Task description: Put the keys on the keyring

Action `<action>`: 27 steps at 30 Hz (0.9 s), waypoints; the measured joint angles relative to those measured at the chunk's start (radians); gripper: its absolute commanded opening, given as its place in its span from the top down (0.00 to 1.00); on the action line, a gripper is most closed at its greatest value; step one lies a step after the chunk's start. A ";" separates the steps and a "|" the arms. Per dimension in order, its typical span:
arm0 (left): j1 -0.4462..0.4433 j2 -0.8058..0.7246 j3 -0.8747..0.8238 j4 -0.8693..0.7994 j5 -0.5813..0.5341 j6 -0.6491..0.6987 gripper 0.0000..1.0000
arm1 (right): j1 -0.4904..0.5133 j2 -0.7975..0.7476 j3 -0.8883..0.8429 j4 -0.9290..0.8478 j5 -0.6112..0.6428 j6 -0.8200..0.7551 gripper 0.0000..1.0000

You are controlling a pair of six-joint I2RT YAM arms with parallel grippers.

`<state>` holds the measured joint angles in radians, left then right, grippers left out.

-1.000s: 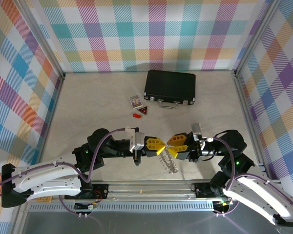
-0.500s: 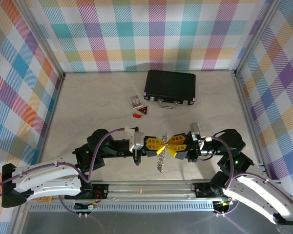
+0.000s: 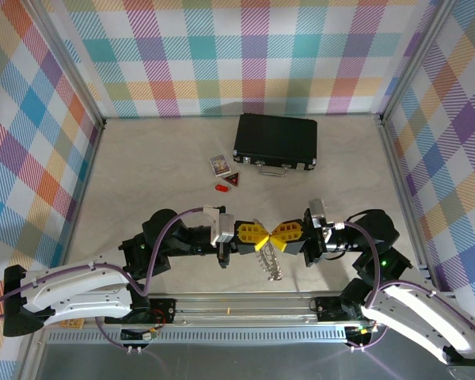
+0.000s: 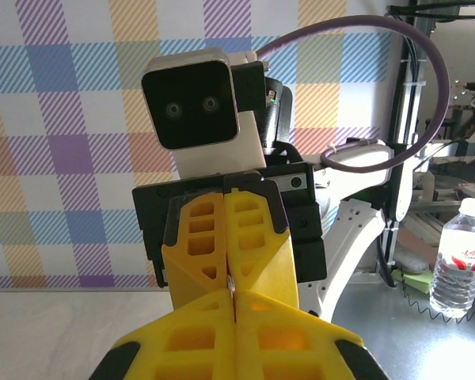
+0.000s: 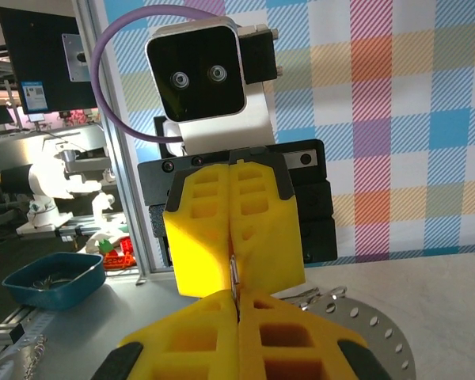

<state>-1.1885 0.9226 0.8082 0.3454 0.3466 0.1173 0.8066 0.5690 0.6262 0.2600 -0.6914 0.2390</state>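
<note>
Left tool (image 3: 260,239), right tool (image 3: 277,237): clenched tip to tip near the arms, both pinching the keyring (image 3: 272,267), which dangles between them. Red-headed key (image 3: 220,188): lying on the table (image 3: 158,174), well apart, beside a dark red tag (image 3: 234,181). Printed card (image 3: 219,163) and black case (image 3: 275,139): beyond.

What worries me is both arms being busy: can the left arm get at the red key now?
Probably not yet. The tabletop towards the red key looks free, but the left end effector is shut on the keyring, shared with the right end effector.
</note>
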 measured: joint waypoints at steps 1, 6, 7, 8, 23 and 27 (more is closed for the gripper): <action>0.000 -0.002 0.000 -0.007 -0.007 0.001 1.00 | 0.000 0.000 0.005 -0.018 0.004 -0.011 1.00; -0.001 -0.026 0.030 -0.154 -0.074 0.041 0.68 | 0.005 0.006 0.073 -0.195 0.043 -0.097 1.00; -0.001 -0.031 0.046 -0.201 -0.094 0.060 0.66 | 0.005 0.011 0.095 -0.236 0.053 -0.119 1.00; -0.002 -0.038 0.076 -0.275 -0.121 0.082 0.65 | 0.005 0.016 0.121 -0.282 0.066 -0.143 1.00; -0.002 0.018 0.304 -0.764 -0.296 0.224 0.64 | 0.066 0.215 0.270 -0.630 0.278 -0.337 1.00; -0.002 0.021 0.291 -0.791 -0.315 0.232 0.66 | 0.126 0.232 0.277 -0.661 0.334 -0.383 1.00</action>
<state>-1.1900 0.9436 1.0996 -0.4458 0.0319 0.3492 0.9329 0.8009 0.9028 -0.4015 -0.3573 -0.1440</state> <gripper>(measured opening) 0.345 0.042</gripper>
